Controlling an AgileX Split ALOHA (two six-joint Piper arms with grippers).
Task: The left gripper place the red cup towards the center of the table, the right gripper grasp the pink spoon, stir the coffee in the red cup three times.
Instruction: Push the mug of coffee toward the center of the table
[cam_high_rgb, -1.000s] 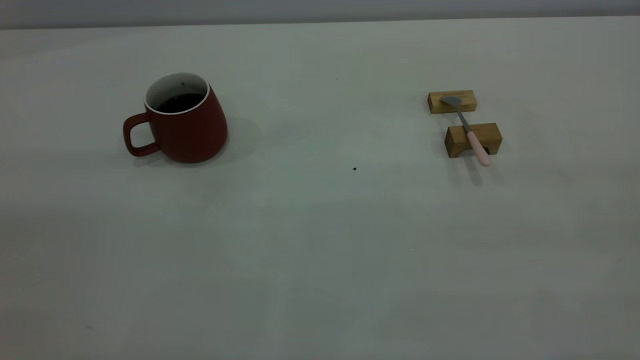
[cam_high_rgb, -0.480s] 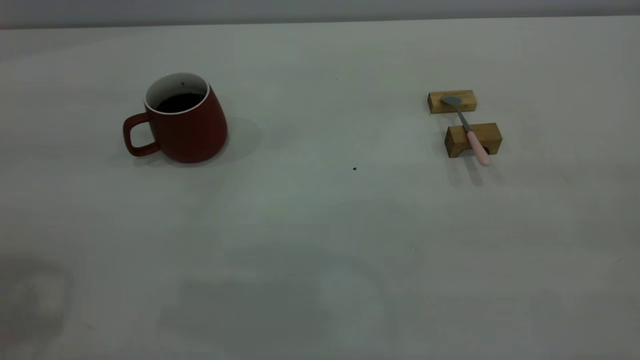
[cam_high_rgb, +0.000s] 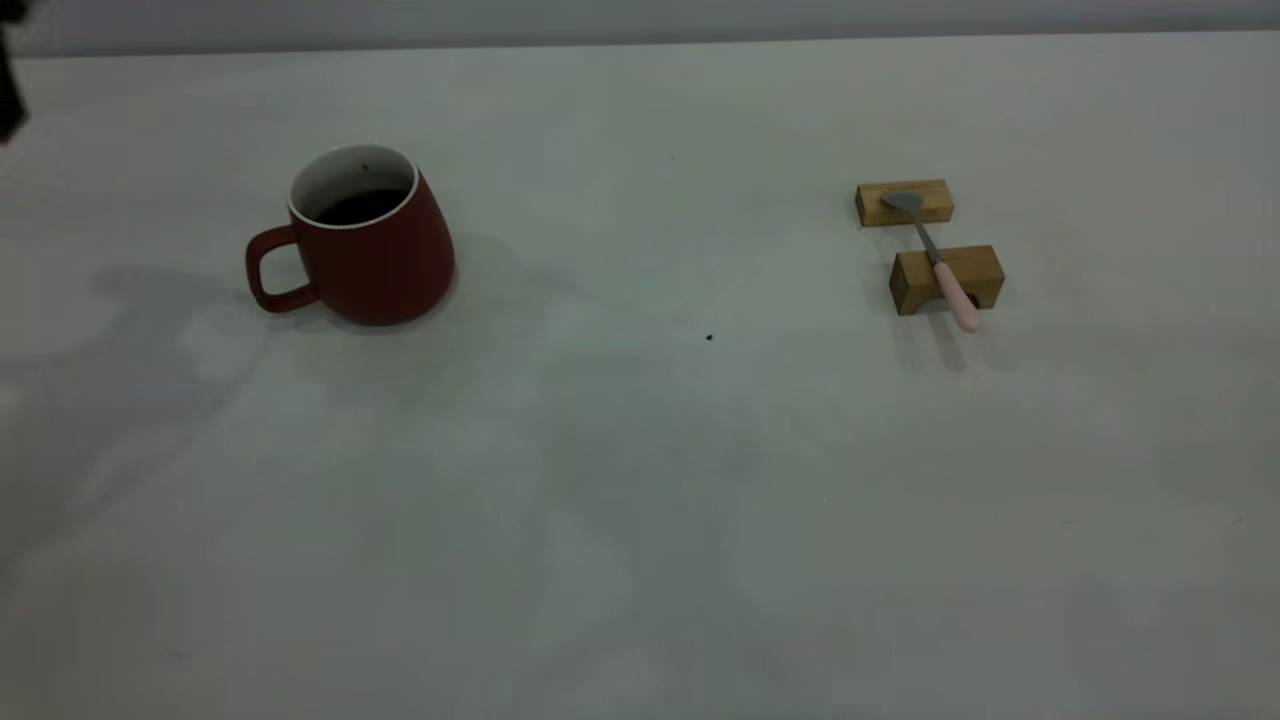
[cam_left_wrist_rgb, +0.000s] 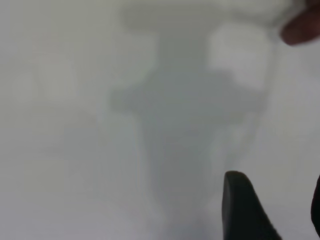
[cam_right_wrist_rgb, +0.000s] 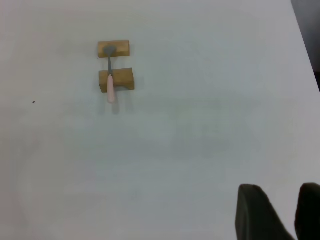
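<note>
The left gripper (cam_left_wrist_rgb: 272, 210) shows in its own wrist view as one black tapered finger (cam_left_wrist_rgb: 242, 210) and a sliver of the other at the frame's edge, with a clear gap between them, so the jaws stand apart and hold nothing; it hangs over bare table (cam_left_wrist_rgb: 75, 125) above its own blurred shadow. The right gripper (cam_right_wrist_rgb: 280, 215) likewise shows two black fingertips parted with nothing between them, well apart from the pink spoon (cam_right_wrist_rgb: 110, 75). In the exterior view neither gripper's fingers appear; only a dark scrap of the left arm (cam_high_rgb: 10, 80) cuts into the upper left corner. The pink spoon (cam_high_rgb: 935, 260) lies bridged across two small wooden blocks (cam_high_rgb: 945, 278) at the table's right side, its long axis running from the far block to the near one, the grey bowl resting on the far block and the pink handle overhanging the near one toward the camera. The red cup (cam_high_rgb: 365, 250) stands upright on the left, handle pointing toward the table's left edge, with the dark coffee (cam_high_rgb: 355, 207) partly hidden behind its near rim. In the left wrist view only a blurred red patch (cam_left_wrist_rgb: 302, 27) at the frame's edge shows, probably the cup; the right wrist view does not show the cup.
</note>
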